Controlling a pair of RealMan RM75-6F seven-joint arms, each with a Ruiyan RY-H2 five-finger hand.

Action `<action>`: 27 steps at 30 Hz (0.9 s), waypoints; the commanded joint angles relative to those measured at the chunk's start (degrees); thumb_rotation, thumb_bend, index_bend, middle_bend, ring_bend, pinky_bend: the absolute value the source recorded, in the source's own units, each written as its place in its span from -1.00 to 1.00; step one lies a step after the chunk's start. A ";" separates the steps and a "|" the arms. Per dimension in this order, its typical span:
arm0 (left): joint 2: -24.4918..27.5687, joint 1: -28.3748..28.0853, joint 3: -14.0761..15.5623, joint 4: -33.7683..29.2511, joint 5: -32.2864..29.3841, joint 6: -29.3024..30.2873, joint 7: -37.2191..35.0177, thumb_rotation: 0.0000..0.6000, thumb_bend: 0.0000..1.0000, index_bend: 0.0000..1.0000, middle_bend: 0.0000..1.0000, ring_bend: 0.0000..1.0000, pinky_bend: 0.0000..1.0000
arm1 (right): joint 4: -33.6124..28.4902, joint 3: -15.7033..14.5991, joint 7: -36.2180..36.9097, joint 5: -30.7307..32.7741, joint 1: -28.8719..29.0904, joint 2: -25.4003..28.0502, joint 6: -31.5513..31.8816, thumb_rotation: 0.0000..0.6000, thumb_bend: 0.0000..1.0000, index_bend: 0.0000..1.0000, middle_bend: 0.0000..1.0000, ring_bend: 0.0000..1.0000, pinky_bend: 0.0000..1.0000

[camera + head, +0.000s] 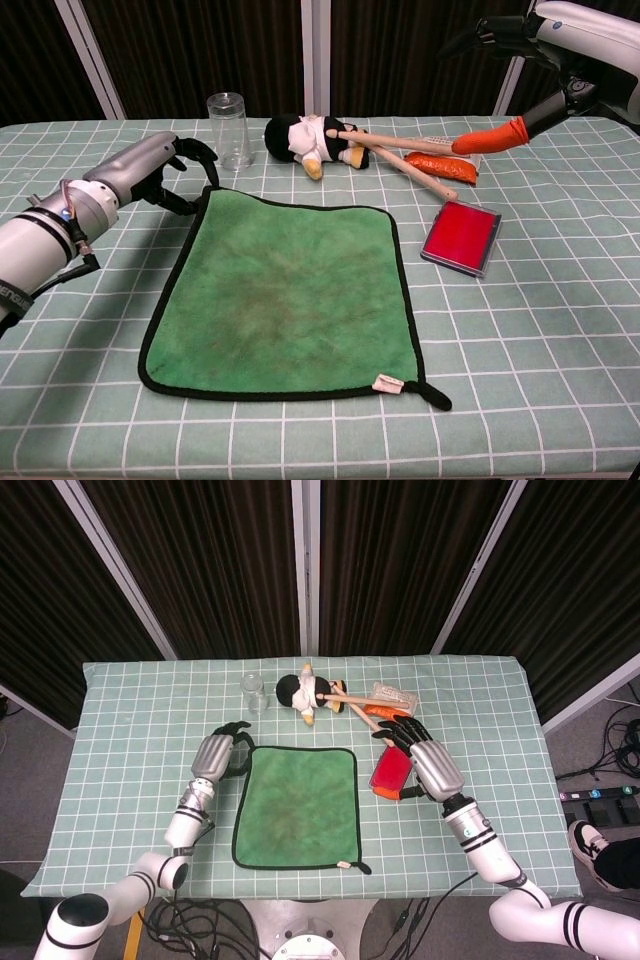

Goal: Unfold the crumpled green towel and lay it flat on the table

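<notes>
The green towel with black edging lies spread nearly flat on the checked tablecloth, its tag corner nearest me. My left hand is at the towel's far left corner, its fingers curled onto the hem there and holding it. My right hand hangs in the air above the right side of the table with its fingers spread and nothing in it.
A red box lies just right of the towel, under the right hand. Behind the towel are a clear glass, a plush doll, wooden sticks and an orange object.
</notes>
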 commanded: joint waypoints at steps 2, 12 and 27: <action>-0.33 0.20 0.56 1.81 0.42 0.89 3.19 1.00 -0.23 -0.07 -0.39 -0.63 -0.57 | -0.05 0.00 0.03 -0.18 0.01 0.02 0.06 0.69 -1.00 -0.54 -0.72 -1.00 -1.00; 4.10 2.41 -1.93 -0.29 -3.48 -0.57 6.34 1.00 -0.39 -0.31 -0.47 -0.63 -0.57 | -0.29 -0.11 -0.02 -0.66 -0.21 0.62 0.37 0.70 -1.00 -0.54 -0.71 -1.00 -1.00; 23.20 13.62 -2.17 -23.62 -7.41 6.65 14.76 1.00 -0.40 -0.31 -0.47 -0.63 -0.57 | -0.87 -3.48 -4.85 0.68 -6.01 8.79 3.42 0.81 -0.95 -0.53 -0.77 -1.00 -1.00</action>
